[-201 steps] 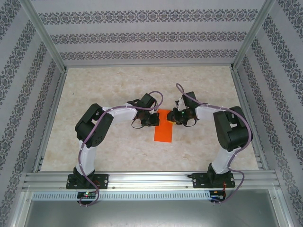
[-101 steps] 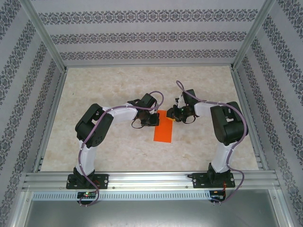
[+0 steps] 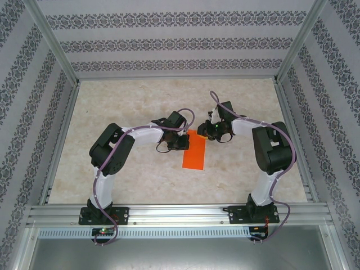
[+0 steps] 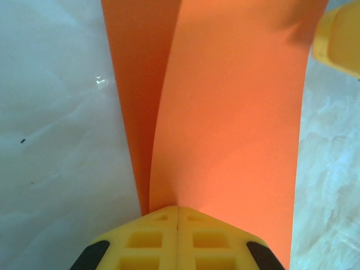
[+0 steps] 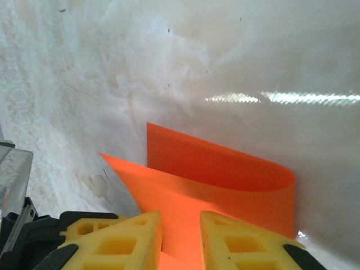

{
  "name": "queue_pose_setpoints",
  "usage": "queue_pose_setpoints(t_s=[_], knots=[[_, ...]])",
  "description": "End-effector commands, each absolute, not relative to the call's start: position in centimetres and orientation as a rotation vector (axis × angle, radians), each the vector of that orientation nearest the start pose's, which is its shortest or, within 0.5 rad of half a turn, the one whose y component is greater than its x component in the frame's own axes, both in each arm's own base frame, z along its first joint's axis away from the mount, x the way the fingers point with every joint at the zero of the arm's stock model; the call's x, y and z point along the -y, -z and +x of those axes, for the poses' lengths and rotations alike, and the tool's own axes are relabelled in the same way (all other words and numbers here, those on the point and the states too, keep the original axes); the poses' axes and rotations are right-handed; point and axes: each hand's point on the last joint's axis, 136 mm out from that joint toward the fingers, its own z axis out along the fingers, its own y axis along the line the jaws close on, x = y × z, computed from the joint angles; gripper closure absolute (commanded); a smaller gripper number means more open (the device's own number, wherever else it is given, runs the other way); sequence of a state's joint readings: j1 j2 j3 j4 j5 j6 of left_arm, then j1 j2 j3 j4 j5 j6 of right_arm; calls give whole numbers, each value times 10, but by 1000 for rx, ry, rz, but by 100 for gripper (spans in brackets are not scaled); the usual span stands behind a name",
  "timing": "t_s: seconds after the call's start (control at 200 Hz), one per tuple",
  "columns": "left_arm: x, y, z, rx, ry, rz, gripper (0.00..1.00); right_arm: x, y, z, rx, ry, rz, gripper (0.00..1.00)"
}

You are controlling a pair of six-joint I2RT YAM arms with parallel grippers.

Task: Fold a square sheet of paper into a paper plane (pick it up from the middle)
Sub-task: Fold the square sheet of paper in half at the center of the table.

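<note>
The square sheet of paper (image 3: 194, 154) is bright orange and lies doubled over on the table as a narrow rectangle. Its top layer bows up loosely (image 4: 230, 112). My left gripper (image 3: 183, 142) is shut on the sheet's left edge; in the left wrist view its yellow fingertips (image 4: 177, 209) meet on the paper. My right gripper (image 3: 206, 133) is at the sheet's far right corner. Its jaws stand apart with the orange paper (image 5: 225, 180) running into the gap (image 5: 181, 225). One of its fingers (image 4: 340, 36) shows in the left wrist view. No paper plane is in view.
The marbled table top (image 3: 129, 107) is ringed by an aluminium frame (image 3: 67, 73) and patterned walls. A rail (image 3: 180, 214) carrying both arm bases runs along the near edge.
My right gripper has shifted a little toward the back, along the sheet's far right corner. The left arm and the sheet have stayed put.
</note>
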State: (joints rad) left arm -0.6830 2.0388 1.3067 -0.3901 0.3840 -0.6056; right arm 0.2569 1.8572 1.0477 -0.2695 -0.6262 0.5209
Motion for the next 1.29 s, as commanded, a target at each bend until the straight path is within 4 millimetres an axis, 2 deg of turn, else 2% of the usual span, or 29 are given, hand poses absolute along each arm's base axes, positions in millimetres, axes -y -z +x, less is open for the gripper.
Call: queue_pose_setpoints(t_s=[0.0, 0.175, 0.25, 0.34, 0.5, 0.584, 0.674, 0.759, 0.884, 0.984, 1.069, 1.289], knots=[[325, 7, 301, -2993, 701, 257, 100, -198, -35, 374, -2738, -1064, 130, 75], [325, 8, 300, -2997, 700, 263, 100, -182, -4, 367, -2840, -934, 193, 75], [323, 8, 299, -3001, 693, 268, 100, -181, -2, 366, -2846, -926, 198, 75], [322, 8, 298, -3004, 687, 271, 100, -182, -14, 369, -2823, -933, 193, 75], [322, 10, 297, -3007, 682, 277, 100, -193, -56, 385, -2706, -1037, 147, 74], [322, 10, 297, -3007, 683, 279, 100, -195, -62, 391, -2679, -1071, 149, 75], [322, 10, 297, -3006, 687, 279, 100, -196, -53, 393, -2692, -1097, 163, 75], [322, 9, 297, -3006, 687, 283, 100, -197, -35, 390, -2720, -1105, 187, 74], [321, 9, 297, -3006, 684, 282, 100, -185, -5, 381, -2810, -991, 241, 74], [321, 8, 297, -3007, 683, 284, 100, -182, 0, 376, -2836, -957, 234, 74], [321, 9, 296, -3008, 680, 284, 100, -181, -8, 377, -2826, -954, 229, 74], [320, 8, 296, -3011, 677, 287, 100, -192, -55, 395, -2713, -1045, 164, 74]])
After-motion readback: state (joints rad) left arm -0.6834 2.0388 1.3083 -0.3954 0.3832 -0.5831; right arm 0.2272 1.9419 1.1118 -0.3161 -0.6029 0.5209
